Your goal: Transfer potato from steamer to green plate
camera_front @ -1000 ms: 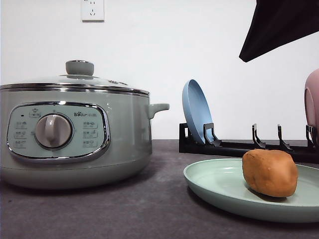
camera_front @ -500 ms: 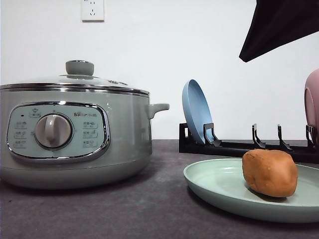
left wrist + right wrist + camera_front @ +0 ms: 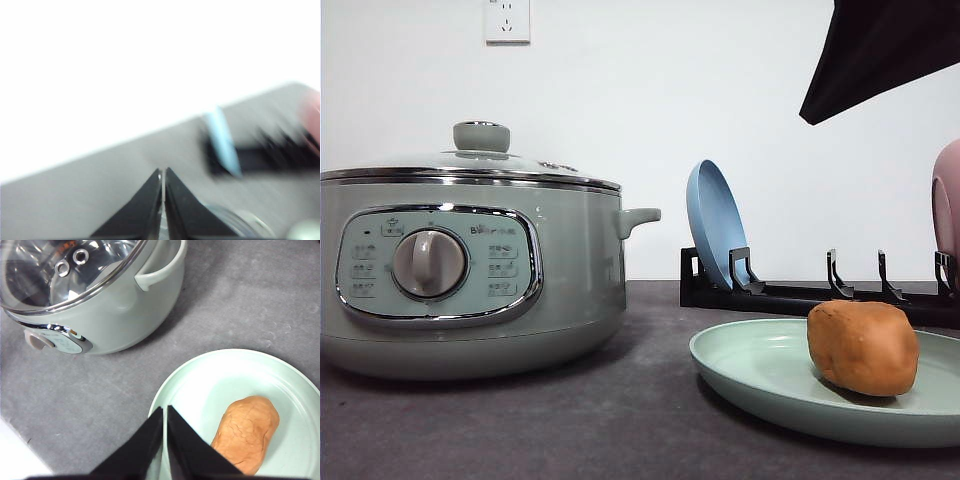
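One potato (image 3: 863,348) rests on the green plate (image 3: 750,365), the transfer apparently complete.
Lying on its side toward the plate's right half, the potato is untouched by either gripper. The steamer (image 3: 470,265) stands well apart to the left on the grey table (image 3: 620,430), its glass lid (image 3: 65,270) seated on the rim. Above the plate's near edge, just beside the potato, the right gripper (image 3: 165,440) hangs with its jaws pressed together, holding nothing. The left gripper (image 3: 163,200) is likewise closed and empty, its view blurred. Judged from this layout, only withdrawal of the arms remains, calling for a clear lift away from the plate.
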Tool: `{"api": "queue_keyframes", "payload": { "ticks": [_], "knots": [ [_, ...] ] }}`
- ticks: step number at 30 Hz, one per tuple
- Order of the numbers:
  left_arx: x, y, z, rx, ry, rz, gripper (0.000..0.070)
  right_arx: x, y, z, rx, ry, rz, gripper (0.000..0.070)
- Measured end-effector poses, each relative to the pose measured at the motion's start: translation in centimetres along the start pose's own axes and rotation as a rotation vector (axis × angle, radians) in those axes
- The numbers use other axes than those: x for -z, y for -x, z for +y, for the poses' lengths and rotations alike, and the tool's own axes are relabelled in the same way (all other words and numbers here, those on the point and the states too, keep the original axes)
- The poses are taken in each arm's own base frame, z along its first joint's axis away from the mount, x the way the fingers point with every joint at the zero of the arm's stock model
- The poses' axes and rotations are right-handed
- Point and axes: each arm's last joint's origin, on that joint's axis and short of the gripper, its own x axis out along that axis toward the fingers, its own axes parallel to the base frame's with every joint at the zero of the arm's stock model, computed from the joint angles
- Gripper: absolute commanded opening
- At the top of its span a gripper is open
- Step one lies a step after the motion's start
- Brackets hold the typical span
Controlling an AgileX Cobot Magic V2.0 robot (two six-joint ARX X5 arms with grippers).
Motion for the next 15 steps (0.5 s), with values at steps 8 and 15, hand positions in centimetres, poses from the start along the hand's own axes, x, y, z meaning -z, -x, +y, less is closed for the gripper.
{"api": "queue_keyframes", "payload": {
  "ticks": [8, 15],
  "knots": [
    [4.7, 4.9, 1.0, -0.251, -0.018, -0.151, 0.0000, 0.0, 0.0, 0.0, 0.000, 0.000, 0.000, 0.0000],
    [11.7, 6.2, -0.1, -0.346, -0.053, -0.246, 0.0000, 0.0, 0.0, 0.0, 0.000, 0.000, 0.000, 0.0000]
  ]
}}
